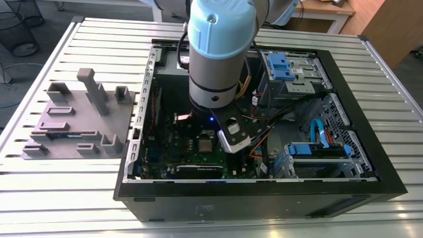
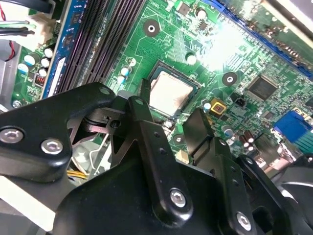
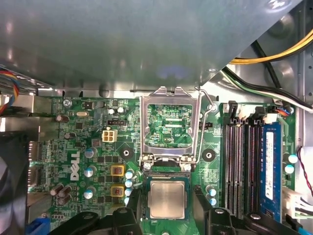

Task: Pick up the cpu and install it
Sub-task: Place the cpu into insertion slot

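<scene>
cpu (image 3: 167, 199) silver-grey top | board (image 3: 98, 147) green | memory stick (image 3: 271, 166) blue | case (image 1: 264, 198) black | bench (image 1: 66, 193) silver, slatted

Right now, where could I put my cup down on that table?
Bare table slats lie between the grey fixture and the near edge, and at the exterior view's right of the computer case. Inside it is crowded: arm and cables.

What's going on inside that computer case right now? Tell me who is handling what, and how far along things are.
A robot arm reaches into an open computer case lying on a slatted table. Its gripper hangs over the motherboard, open, with one finger on each side of the cpu. The cpu lies flat in its socket, not held. The metal socket frame stands flipped open beside it.
</scene>
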Motion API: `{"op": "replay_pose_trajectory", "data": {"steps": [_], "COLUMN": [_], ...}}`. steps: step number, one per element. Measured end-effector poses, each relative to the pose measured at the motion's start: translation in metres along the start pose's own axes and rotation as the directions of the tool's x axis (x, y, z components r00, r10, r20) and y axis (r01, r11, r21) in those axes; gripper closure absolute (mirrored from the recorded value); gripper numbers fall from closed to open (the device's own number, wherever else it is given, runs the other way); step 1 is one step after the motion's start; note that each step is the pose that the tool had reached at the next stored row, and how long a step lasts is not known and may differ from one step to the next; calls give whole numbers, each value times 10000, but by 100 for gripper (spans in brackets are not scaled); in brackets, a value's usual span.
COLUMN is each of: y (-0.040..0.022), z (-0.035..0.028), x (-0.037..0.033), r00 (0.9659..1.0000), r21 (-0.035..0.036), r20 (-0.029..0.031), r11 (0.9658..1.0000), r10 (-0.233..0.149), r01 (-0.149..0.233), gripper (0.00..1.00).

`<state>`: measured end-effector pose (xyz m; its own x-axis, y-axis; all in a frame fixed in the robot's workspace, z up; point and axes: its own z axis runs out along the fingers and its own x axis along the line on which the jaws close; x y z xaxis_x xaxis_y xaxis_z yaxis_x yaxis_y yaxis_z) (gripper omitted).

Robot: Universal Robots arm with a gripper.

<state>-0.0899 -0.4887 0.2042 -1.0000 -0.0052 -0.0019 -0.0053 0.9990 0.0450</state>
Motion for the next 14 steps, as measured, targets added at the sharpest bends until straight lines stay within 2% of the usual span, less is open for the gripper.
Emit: {"op": "replay_pose_trajectory", "data": {"steps": [2,10,11,12,13,14], "y": [1,1,1,1,1,1], "z": [-18,-19,-19,-19,-20,-20], "x": [0,0,0,0,0,0], "r00": [10000,10000,10000,10000,10000,10000], "r21": [-1,0,-1,-1,-1,0], "r20": [0,0,0,0,0,0], "r11": [10000,10000,10000,10000,10000,10000], "r10": [0,0,-1,0,0,0], "r01": [0,0,1,0,0,0], "gripper": [46,46,47,54,54,60]}}
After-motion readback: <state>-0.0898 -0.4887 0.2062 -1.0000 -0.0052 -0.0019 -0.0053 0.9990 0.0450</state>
